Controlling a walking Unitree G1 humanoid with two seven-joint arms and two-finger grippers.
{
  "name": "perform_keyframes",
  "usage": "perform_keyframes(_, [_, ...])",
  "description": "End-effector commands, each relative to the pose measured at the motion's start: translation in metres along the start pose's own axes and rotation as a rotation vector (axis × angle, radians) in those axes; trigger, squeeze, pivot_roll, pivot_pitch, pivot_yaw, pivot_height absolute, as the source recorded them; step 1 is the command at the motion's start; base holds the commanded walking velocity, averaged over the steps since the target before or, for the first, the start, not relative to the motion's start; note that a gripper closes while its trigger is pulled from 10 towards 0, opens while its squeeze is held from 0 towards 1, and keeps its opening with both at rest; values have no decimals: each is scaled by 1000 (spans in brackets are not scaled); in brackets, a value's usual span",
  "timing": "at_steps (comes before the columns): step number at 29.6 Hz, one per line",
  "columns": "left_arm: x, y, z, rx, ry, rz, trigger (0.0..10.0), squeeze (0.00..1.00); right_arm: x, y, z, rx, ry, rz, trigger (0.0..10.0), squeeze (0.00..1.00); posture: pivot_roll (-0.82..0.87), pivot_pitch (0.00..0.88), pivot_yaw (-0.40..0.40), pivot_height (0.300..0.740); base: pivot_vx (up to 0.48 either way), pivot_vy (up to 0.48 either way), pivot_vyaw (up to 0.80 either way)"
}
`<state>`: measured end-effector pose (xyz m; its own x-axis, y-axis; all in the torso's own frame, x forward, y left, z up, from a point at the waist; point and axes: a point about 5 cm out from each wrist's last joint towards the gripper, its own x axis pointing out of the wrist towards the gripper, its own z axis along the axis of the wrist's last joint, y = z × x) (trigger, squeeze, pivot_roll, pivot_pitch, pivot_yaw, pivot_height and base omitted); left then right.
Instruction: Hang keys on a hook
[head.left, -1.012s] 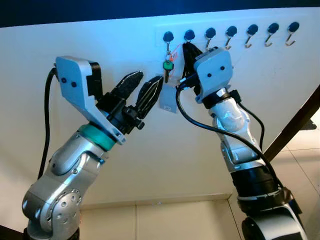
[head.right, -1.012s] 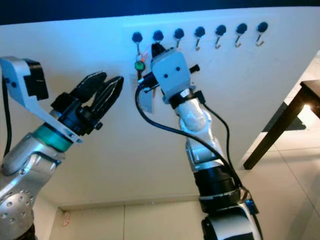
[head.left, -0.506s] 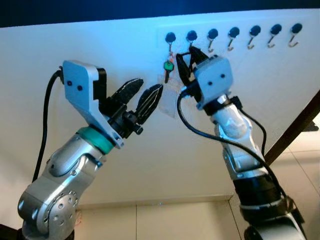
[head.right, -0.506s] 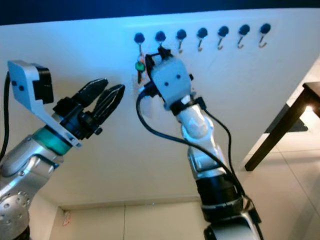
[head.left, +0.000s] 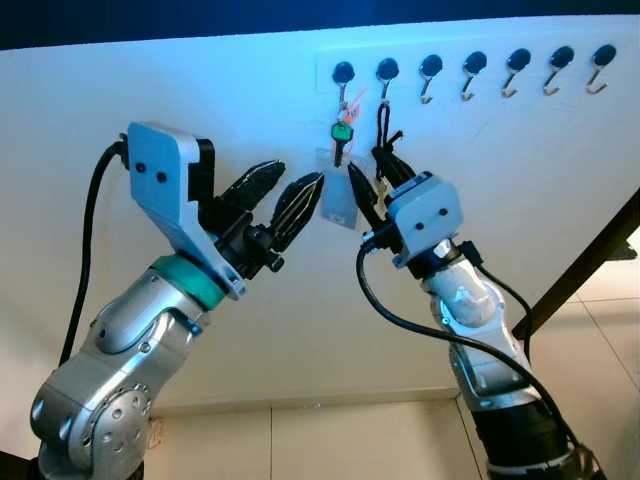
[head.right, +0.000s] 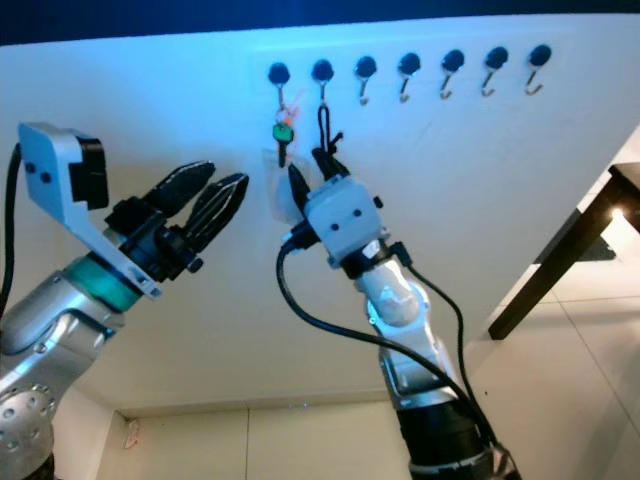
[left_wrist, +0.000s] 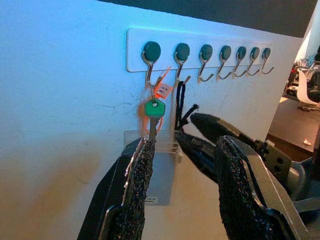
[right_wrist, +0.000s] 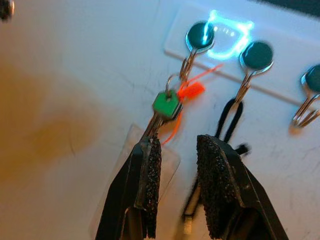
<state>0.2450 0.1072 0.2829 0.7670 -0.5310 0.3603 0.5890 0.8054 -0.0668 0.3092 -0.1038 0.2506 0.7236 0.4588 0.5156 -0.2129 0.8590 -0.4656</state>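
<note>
Green-headed, the key (head.left: 340, 140) hangs from the first hook (head.left: 343, 74) at the left end of the white rail (head.left: 465, 62) on the wall (head.left: 120, 90), long axis vertical, head up and blade pointing down, an orange tag (head.left: 352, 100) beside its ring and a clear plastic fob (head.left: 338, 200) flat against the wall below it. A black cord (head.left: 381, 125) loops over the second hook (head.left: 386, 71). In the left eye view the right gripper (head.left: 375, 180) points up at the wall just under the cord, its jaws a narrow gap apart and holding nothing; half a second ago it was up at the hooks, and it has since dropped away. The left gripper (head.left: 283, 197) stays level with the fob, just to its left, jaws slightly parted and empty.

From the right eye view the same: key (head.right: 282, 135) on the first hook, right gripper (head.right: 312, 178) below the cord.

Along the left wrist view, the key (left_wrist: 154, 117) hangs straight down above the fob (left_wrist: 159, 167), between the parted fingers (left_wrist: 137, 185); the right gripper (left_wrist: 200, 132) sits just beside.

Through the right wrist view, the key (right_wrist: 164, 111) slants in the frame beneath its hook (right_wrist: 199, 36), the cord (right_wrist: 230, 120) by the fingers (right_wrist: 212, 185), which are narrowly apart.
</note>
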Motion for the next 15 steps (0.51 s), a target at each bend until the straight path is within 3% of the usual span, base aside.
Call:
perform_keyframes(1, [-2,0,-2,-5,18,-2,10000,0,-2,3,2,23,-9,-2,10000,0,-35,36,120,740,0,0,0])
perform_keyframes(3, [-2,0,-3,-2,20,-1,10000,0,-6,6,-2,44,10,8,10000,0,-35,36,120,740,0,0,0])
perform_keyframes(5, [0,4,-5,74,31,37,10000,0,-16,16,-13,176,73,-1,10000,0,-45,26,112,740,0,0,0])
perform_keyframes(7, [0,4,-5,74,31,37,10000,0,-16,16,-13,176,73,-1,10000,0,-45,26,112,740,0,0,0])
perform_keyframes(8, [0,8,-9,127,47,75,10000,0,-21,20,-19,264,109,-42,10000,0,-46,21,106,740,0,0,0])
perform_keyframes(9, [0,8,-9,127,47,75,10000,0,-21,20,-19,264,109,-42,10000,0,-46,21,106,740,0,0,0])
perform_keyframes(10, [-2,18,-19,181,85,142,10000,0,-27,29,-24,340,139,-67,10000,0,-49,16,103,740,0,0,0])
perform_keyframes(11, [-2,18,-19,181,85,142,10000,0,-27,29,-24,340,139,-67,10000,0,-49,16,103,740,0,0,0])
perform_keyframes(14, [-13,38,-42,257,165,308,10000,0,-39,50,-27,403,175,-67,10000,0,-60,10,100,740,0,0,0])
perform_keyframes(15, [-13,38,-42,257,165,308,10000,0,-39,50,-27,403,175,-67,10000,0,-60,10,100,740,0,0,0])
